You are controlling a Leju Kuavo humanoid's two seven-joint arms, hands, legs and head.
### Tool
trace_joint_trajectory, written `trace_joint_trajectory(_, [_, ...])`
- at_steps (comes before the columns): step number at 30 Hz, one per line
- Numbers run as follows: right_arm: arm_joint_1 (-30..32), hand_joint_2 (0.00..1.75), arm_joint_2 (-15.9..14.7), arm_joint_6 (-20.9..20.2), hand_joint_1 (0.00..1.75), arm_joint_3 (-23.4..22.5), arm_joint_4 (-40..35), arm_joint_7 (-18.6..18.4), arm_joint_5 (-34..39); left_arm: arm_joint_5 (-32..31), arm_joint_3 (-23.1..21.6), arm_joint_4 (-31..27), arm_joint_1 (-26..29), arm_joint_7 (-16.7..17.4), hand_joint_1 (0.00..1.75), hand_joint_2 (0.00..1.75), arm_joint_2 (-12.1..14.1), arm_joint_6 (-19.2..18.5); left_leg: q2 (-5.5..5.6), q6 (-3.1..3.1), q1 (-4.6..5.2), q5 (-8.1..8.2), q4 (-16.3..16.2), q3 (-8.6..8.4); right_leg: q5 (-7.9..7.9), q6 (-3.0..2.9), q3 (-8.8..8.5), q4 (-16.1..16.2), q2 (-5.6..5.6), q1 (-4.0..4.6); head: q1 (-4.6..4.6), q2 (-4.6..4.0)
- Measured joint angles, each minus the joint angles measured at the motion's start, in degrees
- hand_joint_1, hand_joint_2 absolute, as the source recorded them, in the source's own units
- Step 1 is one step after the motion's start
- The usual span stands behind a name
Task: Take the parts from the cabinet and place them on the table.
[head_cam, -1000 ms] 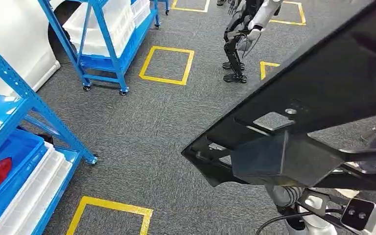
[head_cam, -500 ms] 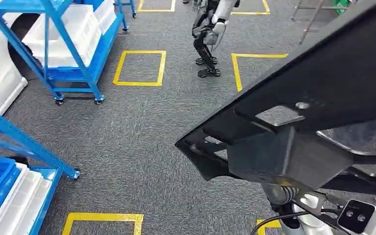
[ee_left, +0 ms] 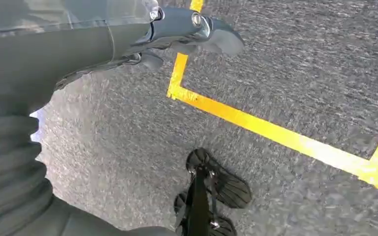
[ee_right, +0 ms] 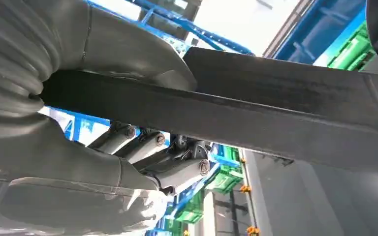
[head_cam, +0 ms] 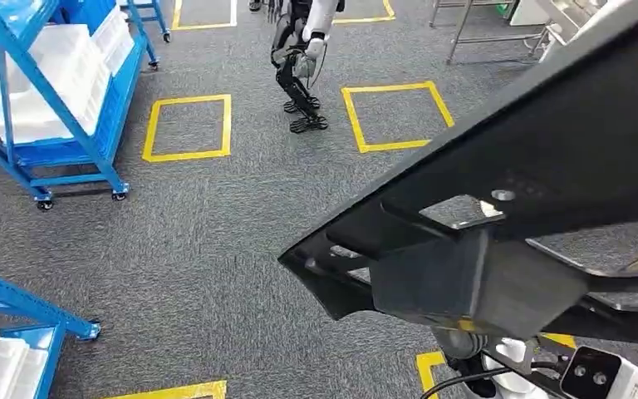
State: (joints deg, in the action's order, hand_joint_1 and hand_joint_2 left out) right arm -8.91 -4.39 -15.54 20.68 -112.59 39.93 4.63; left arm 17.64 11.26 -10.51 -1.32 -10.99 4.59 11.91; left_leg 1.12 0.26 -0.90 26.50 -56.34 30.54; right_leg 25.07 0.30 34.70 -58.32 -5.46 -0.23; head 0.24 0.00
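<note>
View panned right; black part [head_cam: 548,166] long axis slants up-right, right hand [ee_right: 78,147] gripping.

A long black plastic panel part [head_cam: 548,158] with cut-out openings and a boxy underside block slants above the grey carpet, gripped on its bar edge by the right hand [ee_right: 78,123].

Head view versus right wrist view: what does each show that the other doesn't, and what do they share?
Head view alone: grey carpet floor with yellow taped squares, a blue wheeled rack holding white bins, another humanoid robot standing beyond.

Right wrist view alone: the right hand gripping the part's edge, thumb on one face and fingers on the other, with green crates behind.

Both: the large black plastic panel part being carried.
</note>
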Motion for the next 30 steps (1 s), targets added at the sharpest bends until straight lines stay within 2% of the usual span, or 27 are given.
trace_joint_trajectory(1, [-0.16, 1.75, -0.02, 0.33, 1.75, -0.02, -0.07, 0.07, 0.04, -0.39, -0.07, -0.02, 0.01, -0.11, 0.00, 1.75, -0.02, -0.31, -0.54, 0.41, 0.07, -0.13, 0.24, 0.04, 1.77, 0.09, 1.23, -2.17, 2.85, 0.26, 0.42, 0.00])
trace_joint_trajectory(2, [-0.22, 1.75, -0.04, 0.83, 1.75, -0.02, -0.04, 0.02, 0.04, -0.85, -0.17, 0.00, 0.04, -0.26, 0.00, 1.75, -0.04, -0.61, -1.11, 0.49, 0.19, -0.14, 0.24, 0.15, 4.06, 0.30, 3.09, -6.15, 4.17, 0.22, 0.44, 0.00])
trace_joint_trajectory(3, [-0.05, 1.75, -0.11, 1.25, 1.75, -0.02, -0.02, 0.02, 0.04, -1.11, -0.33, 0.00, 0.08, -0.44, 0.00, 1.75, -0.04, -0.92, -1.81, 0.54, 0.33, -0.10, 0.22, 0.22, 6.33, 0.50, 5.45, -11.18, 4.69, 0.02, 0.46, 0.00])
trace_joint_trajectory(4, [0.06, 1.75, -0.31, 1.55, 1.75, -0.02, 0.04, 0.02, 0.04, -1.33, -0.48, 0.00, 0.08, -0.52, 0.00, 1.75, -0.04, -1.20, -2.53, 0.57, 0.40, -0.08, 0.19, 0.31, 7.90, 0.66, 7.58, -15.61, 4.82, -0.15, 0.44, 0.00])
trace_joint_trajectory(5, [0.15, 1.75, -0.46, 1.73, 1.75, 0.00, 0.11, 0.02, 0.09, -1.33, -0.55, 0.00, 0.00, -0.59, 0.00, 1.75, -0.02, -1.46, -3.28, 0.56, 0.44, -0.07, 0.15, 0.38, 8.11, 0.80, 8.58, -17.77, 4.88, -0.26, 0.44, 0.00])
trace_joint_trajectory(6, [0.19, 1.75, -0.63, 1.86, 1.75, 0.04, 0.20, 0.02, 0.18, -1.33, -0.55, 0.00, -0.11, -0.68, 0.00, 1.75, -0.02, -1.75, -3.96, 0.53, 0.46, -0.02, 0.12, 0.37, 6.93, 0.88, 7.93, -16.61, 4.97, -0.36, 0.44, 0.00])
trace_joint_trajectory(7, [0.19, 1.75, -0.94, 2.09, 1.75, 0.04, 0.26, 0.00, 0.20, -1.35, -0.61, 0.00, -0.23, -0.76, 0.00, 1.75, -0.02, -2.12, -4.57, 0.47, 0.47, 0.07, 0.07, 0.34, 4.91, 0.87, 5.94, -13.02, 5.24, -0.40, 0.46, 0.00])
trace_joint_trajectory(8, [0.18, 1.75, -1.12, 2.38, 1.75, 0.04, 0.28, -0.02, 0.20, -1.44, -0.74, 0.00, -0.33, -0.83, 0.00, 1.75, -0.04, -2.38, -5.07, 0.32, 0.46, 0.18, -0.05, 0.28, 2.56, 0.74, 2.99, -7.62, 5.88, -0.38, 0.46, 0.00])
trace_joint_trajectory(9, [0.18, 1.75, -1.20, 2.75, 1.75, 0.04, 0.28, -0.02, 0.20, -1.74, -0.98, 0.00, -0.39, -0.94, 0.00, 1.75, -0.07, -2.66, -5.66, 0.17, 0.47, 0.37, -0.20, 0.18, 0.50, 0.50, -0.37, -1.66, 7.40, -0.31, 0.46, 0.00])
trace_joint_trajectory(10, [0.24, 1.75, -1.38, 3.21, 1.75, 0.07, 0.33, 0.00, 0.20, -1.96, -1.11, 0.00, -0.37, -1.11, 0.00, 1.75, -0.09, -2.82, -6.05, -0.16, 0.77, 0.58, -0.28, 0.09, 1.28, -0.05, -1.62, 0.71, 9.50, 0.34, 0.37, 0.00])
trace_joint_trajectory(11, [0.47, 1.75, -1.40, 3.41, 1.75, 0.07, 0.28, -0.02, 0.15, -2.10, -1.22, 0.00, -0.34, -1.38, 0.00, 1.75, -0.11, -2.99, -6.45, -0.47, 0.83, 0.73, -0.40, 0.03, 0.77, -0.21, -1.51, 1.11, 8.97, 0.41, 0.35, 0.00])
trace_joint_trajectory(14, [1.89, 1.75, -1.66, 3.45, 1.75, -0.04, 0.20, -0.02, -0.46, -2.47, -1.38, -0.02, -0.37, -2.01, 0.00, 1.75, -0.22, -3.26, -7.89, -1.45, 0.74, 0.73, 0.05, -0.57, 0.72, -0.98, -1.29, 1.15, 7.16, 0.64, 0.33, 0.00])
trace_joint_trajectory(15, [2.26, 1.75, -1.70, 3.37, 1.75, -0.07, 0.04, 0.00, -0.46, -2.58, -1.42, -0.02, -0.35, -2.12, 0.00, 1.75, -0.24, -3.24, -7.89, -1.82, 0.65, 1.21, -0.10, -0.46, 0.26, -1.36, -1.89, 1.91, 6.48, -0.13, 0.24, 0.00])
trace_joint_trajectory(16, [2.45, 1.75, -1.75, 3.25, 1.75, -0.18, -0.11, 0.00, -0.46, -2.75, -1.46, -0.02, -0.39, -2.23, 0.00, 1.75, -0.33, -3.21, -4.60, -2.18, 0.32, 2.10, -1.29, -0.31, 0.15, -1.48, -2.19, 2.24, 6.07, -0.09, 0.24, -0.02])
trace_joint_trajectory(17, [2.46, 1.75, -1.79, 3.17, 1.75, -0.31, -0.09, 0.02, -0.44, -2.80, -1.51, -0.02, -0.33, -2.27, 0.00, 1.75, -0.44, -3.12, -2.92, -2.22, 0.23, 4.23, -4.59, 1.21, 0.09, -1.78, -2.15, 2.24, 5.59, -0.11, 0.15, 0.00])
trace_joint_trajectory(19, [3.01, 1.75, -2.06, 2.93, 1.75, -0.68, -0.02, 0.00, -0.22, -3.21, -1.68, -0.02, -0.17, -2.16, 0.00, 1.75, -0.46, -2.88, -1.93, -2.38, 0.23, 8.46, -14.12, 5.92, 0.06, -1.94, -2.03, 2.21, 4.26, 0.04, -0.02, -0.02])
trace_joint_trajectory(20, [3.41, 1.75, -2.32, 2.86, 1.75, -0.96, 0.11, 0.00, 0.11, -3.43, -1.86, -0.02, -0.14, -1.99, 0.00, 1.75, -0.53, -2.88, -1.76, -2.39, 0.23, 9.19, -17.48, 7.73, 0.06, -1.95, -1.95, 2.13, 3.52, 0.10, -0.07, 0.00])
trace_joint_trajectory(21, [3.75, 1.75, -2.54, 2.86, 1.75, -1.20, 0.20, 0.00, 0.24, -3.74, -1.97, -0.02, 0.02, -1.77, 0.00, 1.75, -0.59, -2.88, -1.73, -2.32, 0.23, 8.36, -17.87, 8.12, 0.06, -1.94, -1.91, 1.98, 2.69, 0.10, -0.02, 0.00])
trace_joint_trajectory(22, [4.03, 1.75, -2.71, 2.97, 1.75, -1.62, 0.20, -0.02, 0.24, -3.82, -2.16, -0.02, 0.04, -1.53, 0.00, 1.75, -0.68, -2.95, -1.67, -2.18, 0.23, 6.21, -15.29, 7.08, 0.07, -1.93, -1.90, 1.82, 1.90, 0.10, -0.07, 0.00])
trace_joint_trajectory(23, [4.24, 1.75, -2.80, 3.30, 1.75, -1.99, 0.18, -0.02, 0.22, -4.02, -2.36, 0.00, -0.04, -1.44, 0.00, 1.75, -0.72, -2.99, -1.30, -2.00, 0.22, 3.36, -10.50, 4.95, 0.13, -1.84, -1.92, 1.62, 1.08, 0.08, -0.07, 0.00])
trace_joint_trajectory(24, [4.39, 1.75, -2.91, 3.78, 1.75, -2.23, 0.00, 0.00, 0.09, -4.39, -2.51, -0.02, -0.14, -1.14, 0.00, 1.75, -0.72, -2.99, -0.09, -1.80, 0.16, 0.78, -5.32, 2.53, 0.24, -1.67, -1.91, 1.38, 0.37, 0.03, -0.04, 0.00])
trace_joint_trajectory(25, [4.53, 1.75, -2.99, 4.02, 1.75, -2.38, -0.13, -0.02, 0.04, -4.46, -2.67, 0.00, -0.15, -0.73, 0.00, 1.75, -0.70, -2.95, 2.69, -1.53, 0.05, 0.20, -1.63, 0.96, 0.33, -1.49, -1.76, 1.21, -0.12, -0.10, -0.07, 0.00])
trace_joint_trajectory(26, [4.47, 1.75, -3.12, 4.28, 1.75, -2.49, -0.13, 0.04, 0.17, -4.50, -2.73, -0.02, -0.12, -0.31, 0.00, 1.75, -0.74, -2.82, 3.13, -1.47, -0.08, 0.73, -0.50, 0.53, 0.38, -1.13, -1.39, 0.80, -0.88, 0.20, -0.02, 0.00])
trace_joint_trajectory(27, [4.40, 1.75, -3.28, 4.39, 1.75, -2.56, -0.11, 0.00, 0.31, -4.50, -2.78, 0.00, -0.25, 0.08, 0.00, 1.75, -0.77, -2.58, 2.65, -1.38, 0.17, 0.64, -0.78, 0.66, 0.12, -0.68, -1.10, 0.87, -1.48, -0.07, -0.04, 0.00])
trace_joint_trajectory(29, [4.21, 1.75, -3.74, 4.48, 1.75, -2.62, -0.04, 0.00, 0.94, -4.33, -2.78, 0.00, -0.77, 0.68, 0.00, 1.75, -0.81, -2.03, 1.50, -0.74, 0.47, 0.55, -0.75, 0.62, -0.19, 0.16, -0.89, 1.20, -2.70, -0.47, -0.04, 0.00])
trace_joint_trajectory(30, [3.81, 1.75, -4.00, 4.42, 1.75, -2.67, 0.11, -0.02, 1.37, -4.20, -2.78, -0.02, -0.83, 1.16, 0.00, 1.75, -1.01, -1.84, 0.66, -0.20, -0.08, 0.06, 0.01, 0.34, -0.06, 0.40, -0.71, 0.93, -2.44, -0.21, -0.08, 0.00])
